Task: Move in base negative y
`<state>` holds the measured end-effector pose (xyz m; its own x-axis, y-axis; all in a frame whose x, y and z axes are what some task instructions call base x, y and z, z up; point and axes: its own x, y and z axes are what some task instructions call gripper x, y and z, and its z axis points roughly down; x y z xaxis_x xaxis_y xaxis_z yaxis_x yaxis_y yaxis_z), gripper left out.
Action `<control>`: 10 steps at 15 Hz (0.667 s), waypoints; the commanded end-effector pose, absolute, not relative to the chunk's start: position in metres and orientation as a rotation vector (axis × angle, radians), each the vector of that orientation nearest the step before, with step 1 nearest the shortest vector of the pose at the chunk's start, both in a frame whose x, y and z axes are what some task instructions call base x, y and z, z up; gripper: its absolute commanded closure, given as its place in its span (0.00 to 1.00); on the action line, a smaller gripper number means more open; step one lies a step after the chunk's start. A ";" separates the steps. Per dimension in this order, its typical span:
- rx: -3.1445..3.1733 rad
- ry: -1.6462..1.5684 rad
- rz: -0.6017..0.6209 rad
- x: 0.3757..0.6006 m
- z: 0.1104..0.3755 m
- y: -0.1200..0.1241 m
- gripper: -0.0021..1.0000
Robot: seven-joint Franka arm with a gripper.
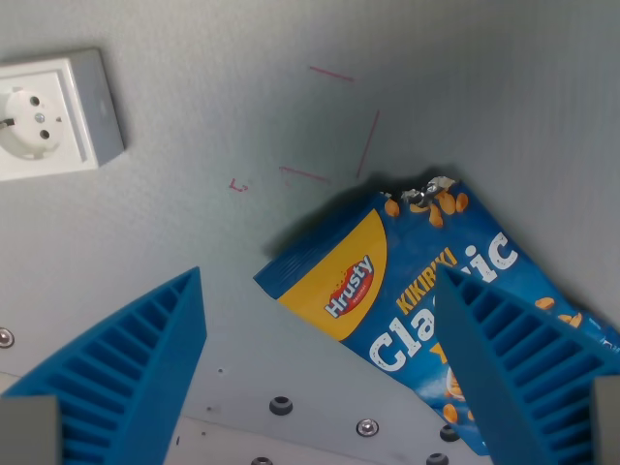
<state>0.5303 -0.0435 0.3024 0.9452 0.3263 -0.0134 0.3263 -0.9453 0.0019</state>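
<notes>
My gripper (320, 281) shows as two blue ribbed fingers, one at the wrist view's lower left (136, 368) and one at the lower right (513, 368). They stand wide apart with nothing between them, so the gripper is open and empty. A blue and yellow "Hrusty Classic" peanut snack bag (387, 281) lies flat on the grey table (242, 116), below and between the fingers. The right finger covers part of the bag's lower right.
A white wall-type power socket (53, 116) sits on the table at the wrist view's upper left. Thin red pen marks (329, 126) are drawn on the table above the bag. Several screws (281, 405) sit along the table's lower edge.
</notes>
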 end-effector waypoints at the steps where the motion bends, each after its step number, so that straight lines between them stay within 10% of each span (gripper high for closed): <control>1: 3.094 0.519 -0.014 0.529 0.304 -0.049 0.00; 10: 3.094 0.519 -0.014 0.516 0.304 -0.101 0.00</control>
